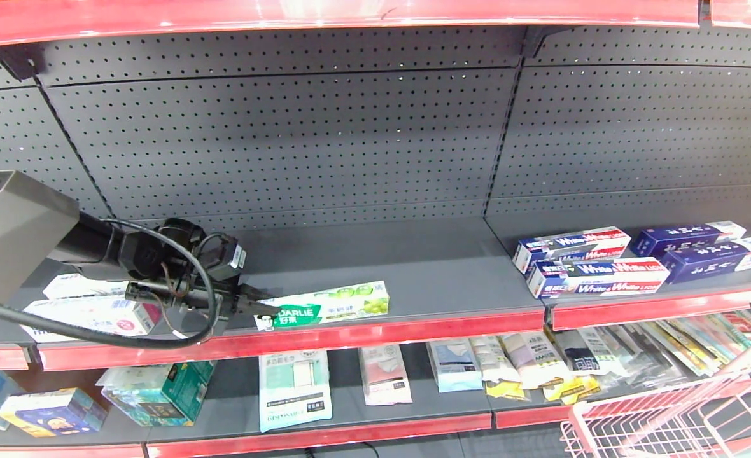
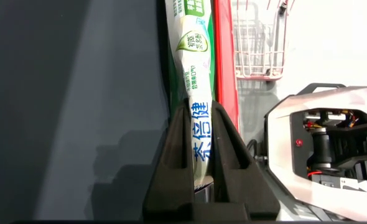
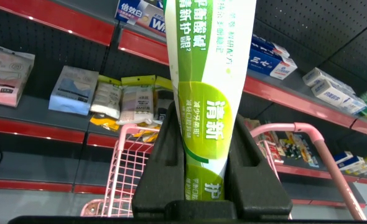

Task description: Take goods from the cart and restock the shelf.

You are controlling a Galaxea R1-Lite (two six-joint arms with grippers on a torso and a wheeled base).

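A green and white toothpaste box (image 1: 324,305) lies flat on the grey middle shelf (image 1: 414,267), close to its red front edge. My left gripper (image 1: 258,310) is shut on the box's left end. In the left wrist view its two black fingers (image 2: 177,149) clamp the box (image 2: 193,50) from both sides. My right gripper (image 3: 202,115) is shut on a second green and white toothpaste box (image 3: 211,56), held upright above the pink wire cart (image 3: 134,168). The cart (image 1: 668,413) stands at the lower right in the head view.
Blue and white toothpaste boxes (image 1: 579,267) and dark blue ones (image 1: 700,251) fill the shelf's right part. White and pink boxes (image 1: 89,312) lie left of my left arm. Packets (image 1: 296,388) lie on the shelf below. The shelf between the held box and the blue boxes is bare.
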